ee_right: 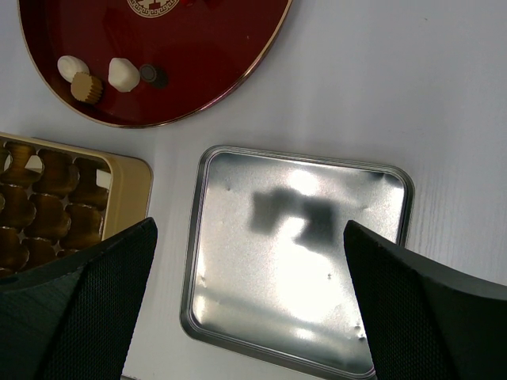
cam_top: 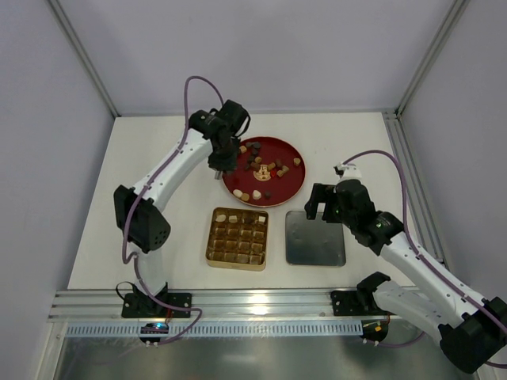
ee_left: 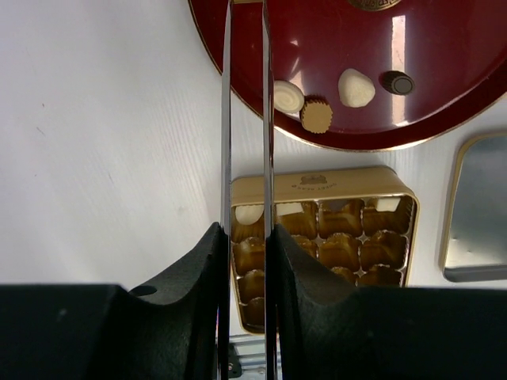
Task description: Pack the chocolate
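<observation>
Moving over the rim of the plate [ee_left: 333,32] after a pick, left fingers [ee_left: 190,277] nearly together, grip impossible to tell; chocolate [ee_left: 356,87] mostly lying there; right fingers [ee_right: 79,317] hanging spread over the lid [ee_right: 301,261], leaving room.

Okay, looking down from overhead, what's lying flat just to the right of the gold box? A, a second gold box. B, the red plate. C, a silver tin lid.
C: the silver lid lies flat right beside the gold box, while the red plate sits farther back.
</observation>
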Motion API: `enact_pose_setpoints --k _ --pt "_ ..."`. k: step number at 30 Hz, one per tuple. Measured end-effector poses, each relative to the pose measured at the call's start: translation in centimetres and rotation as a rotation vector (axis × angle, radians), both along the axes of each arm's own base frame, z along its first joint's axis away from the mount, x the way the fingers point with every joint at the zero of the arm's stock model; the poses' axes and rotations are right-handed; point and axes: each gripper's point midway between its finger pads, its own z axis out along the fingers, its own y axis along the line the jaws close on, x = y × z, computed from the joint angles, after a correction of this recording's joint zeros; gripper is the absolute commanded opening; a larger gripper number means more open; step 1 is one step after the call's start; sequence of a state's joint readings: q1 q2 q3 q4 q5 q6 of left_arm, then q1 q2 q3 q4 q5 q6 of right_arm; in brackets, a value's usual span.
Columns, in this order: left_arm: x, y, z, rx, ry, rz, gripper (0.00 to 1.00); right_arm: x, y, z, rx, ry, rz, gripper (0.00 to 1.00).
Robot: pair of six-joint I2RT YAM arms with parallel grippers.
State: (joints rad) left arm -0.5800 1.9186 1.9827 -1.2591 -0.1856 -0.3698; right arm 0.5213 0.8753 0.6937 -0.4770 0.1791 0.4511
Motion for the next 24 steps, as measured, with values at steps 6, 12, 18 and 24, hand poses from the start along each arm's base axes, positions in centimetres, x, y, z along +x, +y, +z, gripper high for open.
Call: enact_pose_setpoints --k 6,12,18,24 --pt "-1.9 0.6 2.5 -0.054 -0.031 0.006 0.25 0.1 0.2 -0.4 -0.003 0.012 0.004 1.00" --pt "-5.1 1.6 4.0 -0.085 -0.037 -0.008 0.26 0.4 0.4 -0.5 -0.002 0.013 0.007 1.00" --pt "-9.3 3.2 5.2 -0.133 -0.037 -0.019 0.26 0.7 0.6 -0.8 -0.005 0.021 0.008 1.00" --pt "-13.3 4.6 5.9 -0.179 -0.037 -0.034 0.27 0.8 0.7 -0.9 -0.006 0.022 0.007 1.00"
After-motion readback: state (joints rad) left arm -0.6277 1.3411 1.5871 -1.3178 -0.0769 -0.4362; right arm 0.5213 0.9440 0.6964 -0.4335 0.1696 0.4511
